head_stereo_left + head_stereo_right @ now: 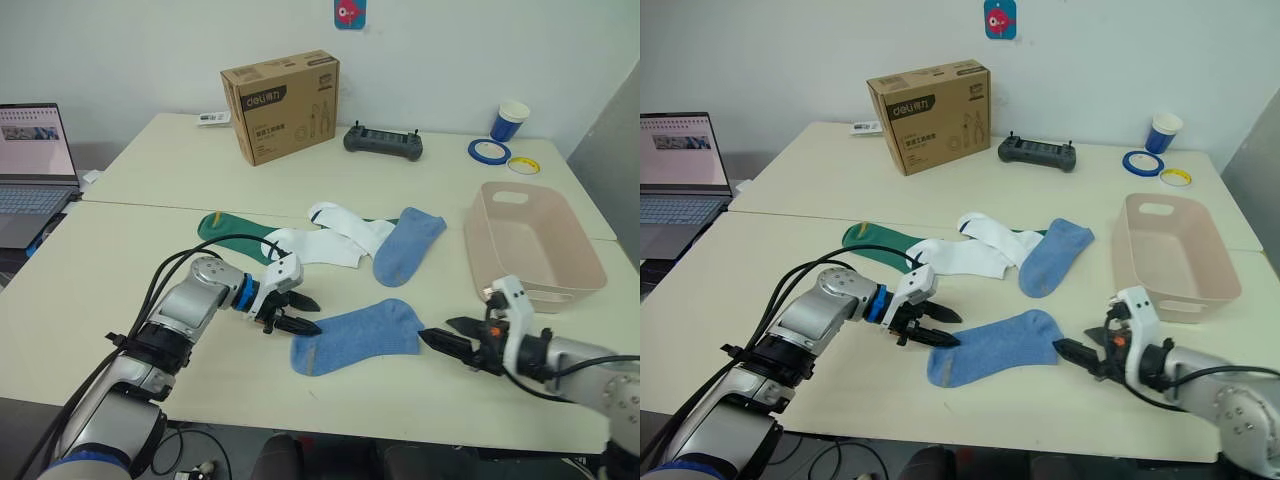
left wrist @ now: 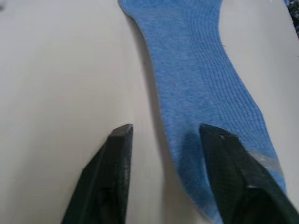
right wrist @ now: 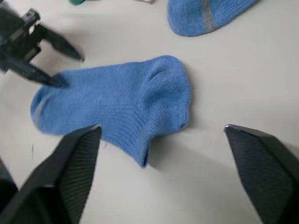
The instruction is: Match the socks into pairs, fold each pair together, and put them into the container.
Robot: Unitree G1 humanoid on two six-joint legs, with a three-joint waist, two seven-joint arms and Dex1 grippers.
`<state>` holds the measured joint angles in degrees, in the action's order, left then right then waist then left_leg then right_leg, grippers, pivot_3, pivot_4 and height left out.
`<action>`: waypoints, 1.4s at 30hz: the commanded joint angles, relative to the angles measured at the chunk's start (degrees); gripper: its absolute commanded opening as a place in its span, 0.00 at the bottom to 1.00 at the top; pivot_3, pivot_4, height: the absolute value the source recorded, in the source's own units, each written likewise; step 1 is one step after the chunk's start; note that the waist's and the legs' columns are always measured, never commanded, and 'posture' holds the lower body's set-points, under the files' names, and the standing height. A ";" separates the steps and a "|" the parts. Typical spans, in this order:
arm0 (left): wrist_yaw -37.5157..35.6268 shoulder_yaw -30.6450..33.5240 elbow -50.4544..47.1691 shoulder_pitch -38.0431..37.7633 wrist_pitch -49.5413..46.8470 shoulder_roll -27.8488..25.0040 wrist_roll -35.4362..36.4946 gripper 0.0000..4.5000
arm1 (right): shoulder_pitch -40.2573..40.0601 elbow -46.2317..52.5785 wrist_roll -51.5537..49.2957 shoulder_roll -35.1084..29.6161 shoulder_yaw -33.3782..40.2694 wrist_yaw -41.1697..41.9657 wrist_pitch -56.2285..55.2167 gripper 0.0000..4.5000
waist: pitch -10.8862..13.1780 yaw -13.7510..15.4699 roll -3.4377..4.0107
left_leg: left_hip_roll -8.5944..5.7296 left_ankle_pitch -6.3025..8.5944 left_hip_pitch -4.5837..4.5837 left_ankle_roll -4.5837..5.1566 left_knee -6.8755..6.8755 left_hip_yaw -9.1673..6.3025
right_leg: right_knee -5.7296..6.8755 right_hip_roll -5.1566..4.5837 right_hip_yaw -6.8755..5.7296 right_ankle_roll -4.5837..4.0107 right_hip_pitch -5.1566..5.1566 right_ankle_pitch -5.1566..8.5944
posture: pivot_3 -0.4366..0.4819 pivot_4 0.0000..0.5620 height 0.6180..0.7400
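Light blue ribbed ankle sock (image 1: 357, 337) lying flat on the table (image 1: 90, 290), left gripper (image 1: 300, 313) spread open at its toe, right gripper (image 1: 440, 338) spread wide by its cuff, pink basin (image 1: 531, 236) empty nearby.

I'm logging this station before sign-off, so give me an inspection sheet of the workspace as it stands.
Surface: cream table, two tops butted together.
Job's things: near blue sock flat between the grippers; far blue sock, white socks, green sock heaped behind; pink container holds no socks.
Clutter: cardboard box, controller, paper cup, tape rolls.
Grippers: left gripper open at the sock's toe end; right gripper open at its cuff end.
Cables: black cables along the left arm.
Surroundings: laptop, white wall.
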<state>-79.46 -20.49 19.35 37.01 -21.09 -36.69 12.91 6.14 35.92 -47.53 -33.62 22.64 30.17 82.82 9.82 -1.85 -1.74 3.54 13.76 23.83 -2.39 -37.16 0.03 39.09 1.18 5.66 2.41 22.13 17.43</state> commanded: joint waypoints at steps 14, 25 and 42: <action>10.75 8.89 -22.75 -17.20 -15.97 -3.90 5.29 0.88 | 5.81 -21.00 12.29 -3.77 -20.66 10.76 -25.82 1.00 | -0.02 -1.26 0.00 | 0.07 -0.16 -0.02 0.30 0.15 -0.07 | 0.02 0.06 -0.05 -0.02 0.03 -0.03 | 0.48 0.27 1.00; 12.44 9.30 -26.21 -20.01 -17.99 -4.57 6.62 0.19 | 7.14 -20.19 11.25 -4.01 -23.24 14.62 -26.34 0.23 | -0.02 -1.27 0.01 | 0.06 -0.18 -0.11 0.31 0.13 -0.02 | 0.00 0.05 -0.01 0.01 -0.02 -0.01 | 0.48 0.27 1.00; 7.54 2.76 -8.96 -6.09 -4.03 -1.94 -1.67 0.00 | -2.48 -4.95 -2.11 -2.88 -11.92 7.07 -12.95 0.01 | -0.02 0.04 0.01 | 0.04 -0.18 -0.05 0.31 0.12 -0.05 | 0.01 0.06 -0.05 0.00 0.00 -0.02 | 0.48 0.27 1.00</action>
<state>-71.59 -17.10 9.40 30.21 -26.51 -38.97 12.51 3.94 28.09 -47.26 -36.78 8.55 38.41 68.84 9.80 -1.81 -1.73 3.58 13.58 23.78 -2.09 -37.04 -0.02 39.11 1.24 5.62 2.42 22.13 17.41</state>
